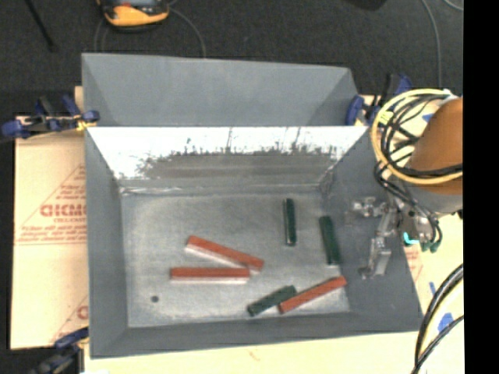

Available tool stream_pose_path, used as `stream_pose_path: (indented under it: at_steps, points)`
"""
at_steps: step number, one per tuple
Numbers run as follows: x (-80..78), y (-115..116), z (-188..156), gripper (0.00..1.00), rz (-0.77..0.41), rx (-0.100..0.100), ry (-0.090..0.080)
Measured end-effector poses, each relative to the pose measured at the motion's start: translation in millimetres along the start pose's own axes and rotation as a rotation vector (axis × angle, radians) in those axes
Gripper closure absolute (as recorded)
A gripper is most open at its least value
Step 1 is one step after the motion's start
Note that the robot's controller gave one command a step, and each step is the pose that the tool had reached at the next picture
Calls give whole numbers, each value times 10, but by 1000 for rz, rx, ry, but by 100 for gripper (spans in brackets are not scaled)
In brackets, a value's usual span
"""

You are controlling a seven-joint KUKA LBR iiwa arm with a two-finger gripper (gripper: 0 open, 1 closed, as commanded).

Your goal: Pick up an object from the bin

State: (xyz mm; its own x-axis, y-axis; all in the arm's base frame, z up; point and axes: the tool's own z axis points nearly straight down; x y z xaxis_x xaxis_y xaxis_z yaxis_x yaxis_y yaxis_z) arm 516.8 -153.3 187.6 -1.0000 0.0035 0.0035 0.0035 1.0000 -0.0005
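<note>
While the arm reaches in from the right side of the frame, your gripper hangs over the sloping right wall of the bin, a little below the middle of the picture's right part. The orange cover and looped cables sit above it. You cannot tell from this view whether the claw is released or clenched. The thing nearest to it is the right-hand green bar. This dark, narrow stick lies almost upright in the frame on the bin floor, just left of the gripper and close to the foot of that right wall. It is apart from the claw. Left of it, near the middle of the floor, you have the middle green bar, also running up and down the frame. Toward the lower right of the floor, the low red bar lies slanted, and its left end meets the low green bar. In the lower left-centre of the floor lie two more: the tilted red bar above the flat red bar. Their right ends are close together, and you cannot tell whether they touch.
</note>
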Motion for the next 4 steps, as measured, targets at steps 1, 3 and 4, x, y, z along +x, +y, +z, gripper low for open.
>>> stream_pose_path:
  at_steps: [1,3,4]
  points:
    - [-19,5,-41,0,-3,2,-8]
    - [29,101,1137,100,-289,3,-9]
    - [29,101,1137,100,-291,3,-9]
